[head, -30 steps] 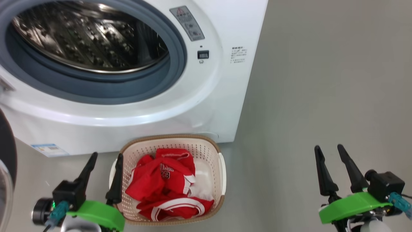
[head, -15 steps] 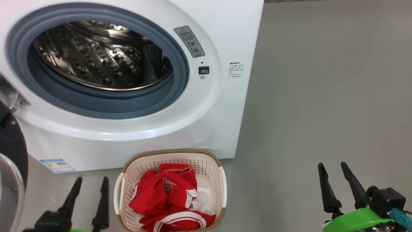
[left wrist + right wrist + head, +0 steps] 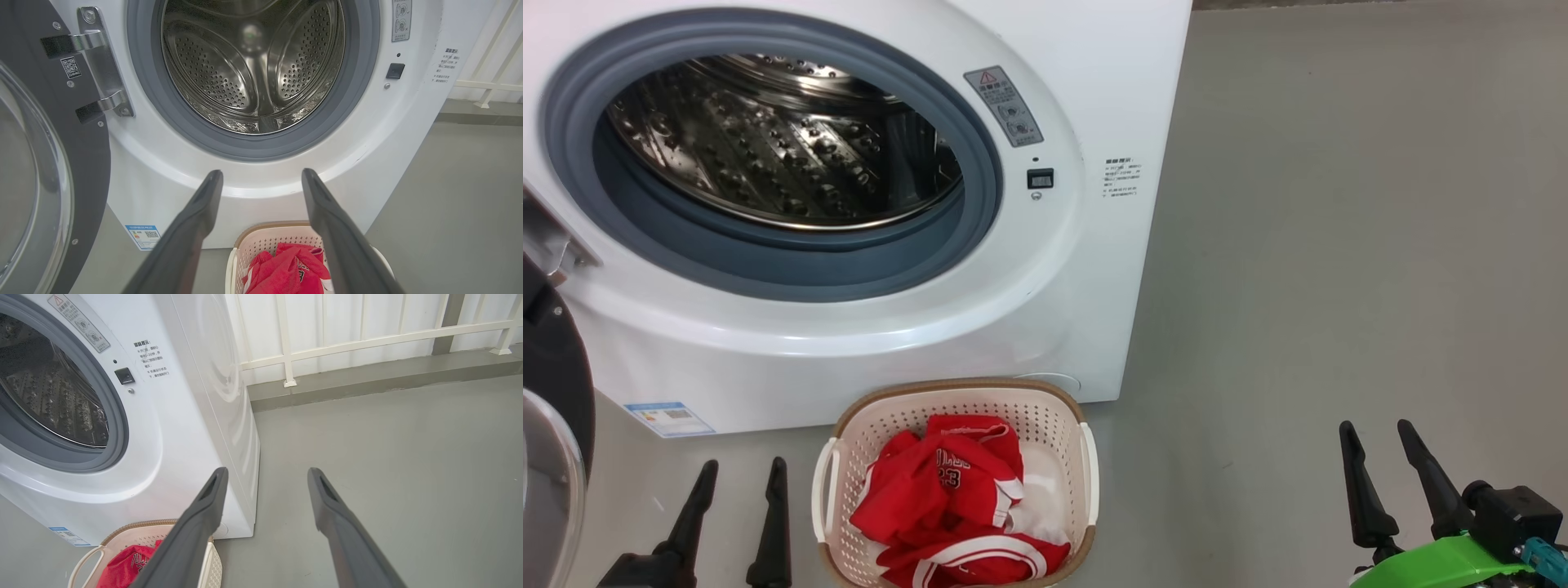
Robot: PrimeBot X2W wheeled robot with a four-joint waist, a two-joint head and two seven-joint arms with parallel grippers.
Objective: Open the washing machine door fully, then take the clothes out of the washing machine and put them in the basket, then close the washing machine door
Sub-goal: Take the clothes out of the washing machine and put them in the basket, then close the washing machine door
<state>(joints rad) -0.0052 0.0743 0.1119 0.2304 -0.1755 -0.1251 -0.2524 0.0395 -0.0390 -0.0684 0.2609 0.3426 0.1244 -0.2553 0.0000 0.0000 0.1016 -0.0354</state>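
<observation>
Both grippers at rest before the open washing machine (image 3: 1045, 310). The left gripper (image 3: 743, 464) has its two dark fingers spread wide apart with nothing between them; the right gripper (image 3: 1375, 426) is likewise parted wide and holds nothing. The basket (image 3: 956, 384) stands on the grey floor (image 3: 1339, 245) just to the right of the left jaws and well to the left of the right jaws, touching neither, close against the foot of the machine. The clothes (image 3: 939, 490), red with white trim and a number 23, lie bunched inside it. Ahead of and above the left jaws, the grey gasket (image 3: 147, 90) rings the perforated steel drum (image 3: 253, 69). The washing machine door (image 3: 88, 163) is swung out to the left of the left jaws on its metal hinge (image 3: 100, 61), with the glass bowl (image 3: 28, 183) facing outward. A blue label (image 3: 668, 418) sits on the machine's lower corner, just beyond the left fingertips. A white railing (image 3: 367, 335) runs beyond the right jaws.
</observation>
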